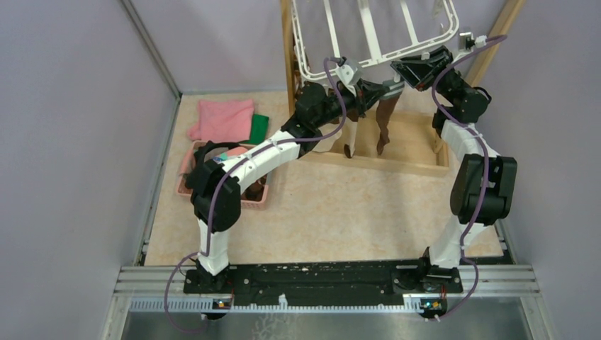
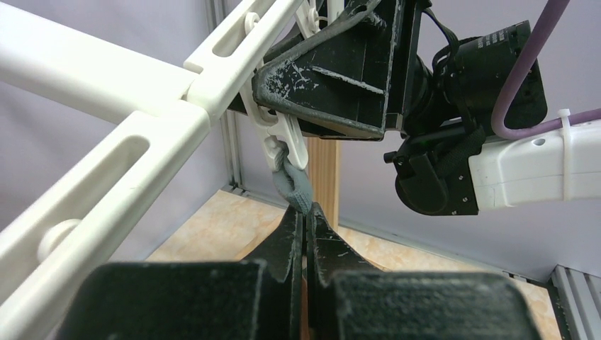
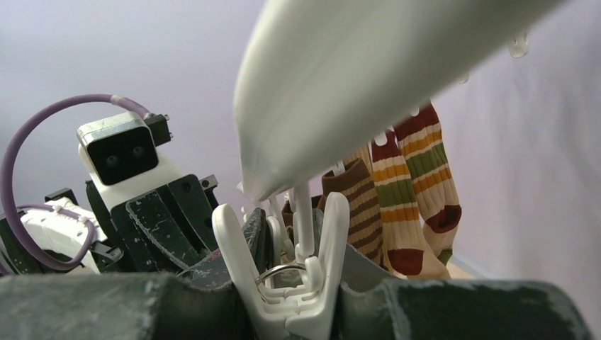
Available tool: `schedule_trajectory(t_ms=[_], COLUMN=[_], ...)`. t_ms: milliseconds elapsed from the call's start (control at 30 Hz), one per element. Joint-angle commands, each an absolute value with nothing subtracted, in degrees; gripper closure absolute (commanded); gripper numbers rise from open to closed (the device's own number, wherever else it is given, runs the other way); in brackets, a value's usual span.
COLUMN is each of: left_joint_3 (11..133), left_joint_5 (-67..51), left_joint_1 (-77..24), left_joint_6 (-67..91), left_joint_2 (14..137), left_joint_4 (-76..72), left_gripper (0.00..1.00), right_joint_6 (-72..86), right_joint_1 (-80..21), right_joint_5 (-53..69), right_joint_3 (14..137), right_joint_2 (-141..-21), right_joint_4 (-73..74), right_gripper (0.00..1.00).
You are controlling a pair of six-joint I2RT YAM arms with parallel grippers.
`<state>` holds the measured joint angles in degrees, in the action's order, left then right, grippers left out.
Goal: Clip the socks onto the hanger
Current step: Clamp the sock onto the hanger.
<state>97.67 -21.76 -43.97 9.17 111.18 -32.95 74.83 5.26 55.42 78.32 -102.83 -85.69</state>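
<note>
Smooth white plastic hanger (image 2: 106, 85) and clip (image 3: 283, 301) — soft ribbed-knit socks (image 3: 397, 191)

Beige mottled tabletop (image 1: 333, 212). Carries folded pink cloth (image 1: 221, 119) at eleven o'clock, green cloth (image 1: 259, 128) touching its three o'clock side, pink basket (image 1: 183, 176) at nine, wooden frame base (image 1: 397, 164) at one.
</note>
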Motion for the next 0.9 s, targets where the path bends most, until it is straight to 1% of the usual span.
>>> schedule_trajectory(t_ms=[0,200,667,867], left_joint_3=[100.28,100.24,102.1,99.92], left_joint_5=[-21.64,-22.94,-16.63,-17.12], left_joint_1=[-43.78,-43.82,-43.86,-44.32], left_joint_6=[9.39,10.01,11.91,13.86], left_joint_2=[111.81,111.32,112.41,112.02], left_joint_4=[-35.06,-35.25,-32.5,-36.27], left_gripper=[1.0,1.0,1.0,1.0], right_joint_6=[75.17,75.15,75.26,75.28], right_joint_1=[4.96,5.01,4.92,4.92], right_joint_5=[56.19,56.16,56.16,55.77], right_joint_3=[80.82,80.86,80.96,80.86], right_joint_2=[-103.35,-103.51,-103.57,-103.67], right_joint_4=[-98.68,-98.69,-98.7,-98.69], right_gripper=[1.0,1.0,1.0,1.0])
